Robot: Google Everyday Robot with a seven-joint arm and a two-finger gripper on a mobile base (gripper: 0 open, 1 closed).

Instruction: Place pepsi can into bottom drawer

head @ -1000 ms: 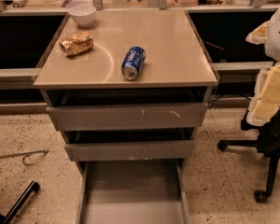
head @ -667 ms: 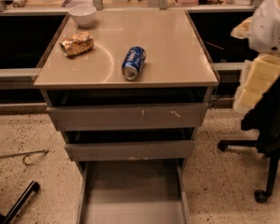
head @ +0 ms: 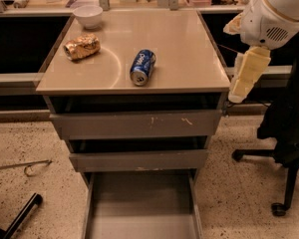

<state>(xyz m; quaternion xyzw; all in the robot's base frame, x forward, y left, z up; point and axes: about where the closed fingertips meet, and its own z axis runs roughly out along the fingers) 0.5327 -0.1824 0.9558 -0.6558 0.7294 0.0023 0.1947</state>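
Note:
The pepsi can (head: 142, 66) lies on its side on the beige cabinet top (head: 179, 49), near the front middle, with a silver end facing the front edge. The bottom drawer (head: 139, 208) is pulled out at the foot of the cabinet and its flat grey floor is bare. My gripper (head: 237, 94) hangs from the white arm at the right, just off the cabinet's front right corner. It points down, well to the right of the can, and holds nothing that I can see.
A gold foil snack bag (head: 82, 46) and a white bowl (head: 87, 15) sit on the top's left side. The two upper drawers (head: 134, 124) are shut. A black office chair (head: 284, 133) stands at the right, and a metal hook (head: 25, 168) lies on the floor at the left.
My arm has moved left, from the right edge of the view towards the cabinet's front right corner. The can and the drawers have not moved.

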